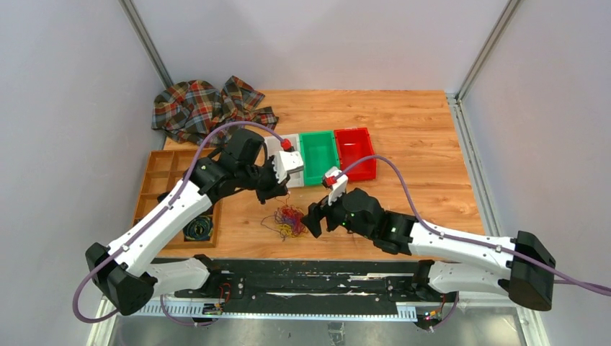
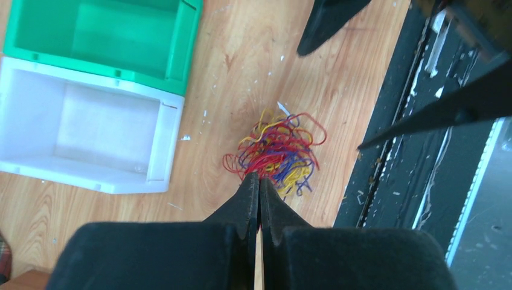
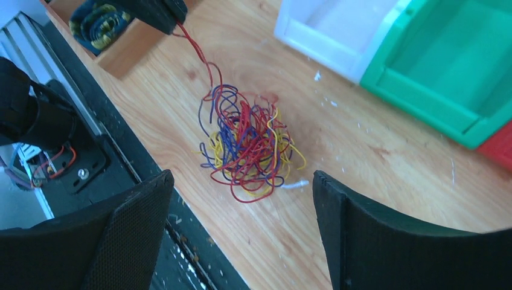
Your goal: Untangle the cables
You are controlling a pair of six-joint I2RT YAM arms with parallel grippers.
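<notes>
The cables [image 1: 287, 220] are a fist-sized tangle of thin red, purple and yellow wires on the wooden table near its front edge. They also show in the left wrist view [image 2: 281, 154] and the right wrist view [image 3: 247, 145]. My left gripper [image 1: 272, 191] [image 2: 259, 178] is shut on one red strand [image 3: 196, 48], which hangs slack from its tips [image 3: 158, 13] down to the tangle. My right gripper [image 1: 315, 216] [image 3: 241, 175] is open and empty, well above the table just right of the tangle, jaws wide apart.
A white bin [image 2: 90, 121], a green bin [image 1: 319, 155] and a red bin [image 1: 354, 151] stand in a row behind the tangle. A wooden tray [image 1: 166, 173] with dark coiled cords [image 1: 197, 228] is at the left. A plaid cloth [image 1: 205, 108] lies at the back left. A black rail [image 1: 310, 281] borders the near edge.
</notes>
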